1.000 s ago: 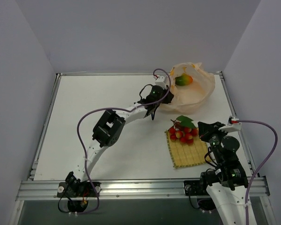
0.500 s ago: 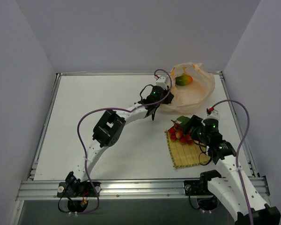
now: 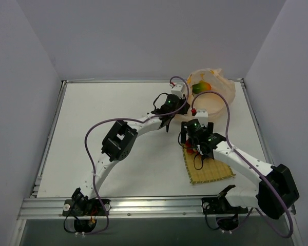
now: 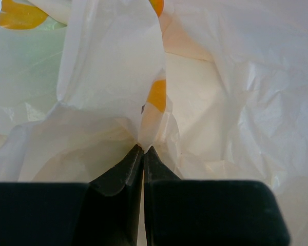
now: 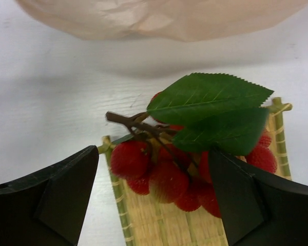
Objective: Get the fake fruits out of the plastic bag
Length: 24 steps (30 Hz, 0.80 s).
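Note:
The plastic bag [image 3: 213,100] lies at the back right of the table, a green-orange mango [image 3: 200,88] showing in its open mouth. My left gripper [image 3: 177,106] is shut on the bag's near-left edge; in the left wrist view its tips [image 4: 142,149] pinch a fold of the thin plastic bag [image 4: 220,102]. The red berry bunch [image 5: 164,177] with green leaves [image 5: 210,105] rests on the far end of a yellow woven mat [image 5: 159,223]. My right gripper [image 5: 154,159] hangs over it, open, one finger on each side, not touching. From above the right gripper [image 3: 196,141] hides most of the bunch [image 3: 190,149].
The woven mat [image 3: 213,171] lies in front of the bag, near the right arm's base. The bag's lower edge [image 5: 159,20] is just beyond the berries. Grey walls close in the table on three sides; a metal rail runs along the near edge.
My right arm has swung from the right of the mat to above the berry bunch, and its jaws have opened from shut. The left arm and the bag have stayed put.

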Motion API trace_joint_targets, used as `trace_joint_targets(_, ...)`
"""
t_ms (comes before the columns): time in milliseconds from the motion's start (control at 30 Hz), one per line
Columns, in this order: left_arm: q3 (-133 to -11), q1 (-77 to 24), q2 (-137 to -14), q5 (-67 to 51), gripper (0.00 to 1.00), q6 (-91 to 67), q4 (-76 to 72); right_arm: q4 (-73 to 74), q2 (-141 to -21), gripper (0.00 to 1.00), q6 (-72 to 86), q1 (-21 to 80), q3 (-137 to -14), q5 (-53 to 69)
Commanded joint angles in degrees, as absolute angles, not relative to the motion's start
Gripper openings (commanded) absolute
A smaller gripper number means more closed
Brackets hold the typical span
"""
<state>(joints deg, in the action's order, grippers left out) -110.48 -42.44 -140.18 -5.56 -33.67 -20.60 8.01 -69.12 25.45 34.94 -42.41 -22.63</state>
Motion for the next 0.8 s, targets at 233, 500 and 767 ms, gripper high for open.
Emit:
trace_joint_targets(233, -110.6, -42.6, -136.2, -5.4, 0.02, -32.6, -21.8, 7.1, -83.7, 0.85, 22.0, 35.2, -50.4, -35.6)
trace_joint_targets(500, -109.3, -42.5, -135.5, -5.5, 0.02, -32.6, -22.3, 4.0, -85.6, 0.39, 21.6, 34.3, -50.4, -36.4)
trace_joint_targets(767, -109.1, -42.5, -135.0, -5.6, 0.02, -32.5, -22.5, 8.3, -75.2, 0.02, 26.6, 35.9, -44.9, -38.0)
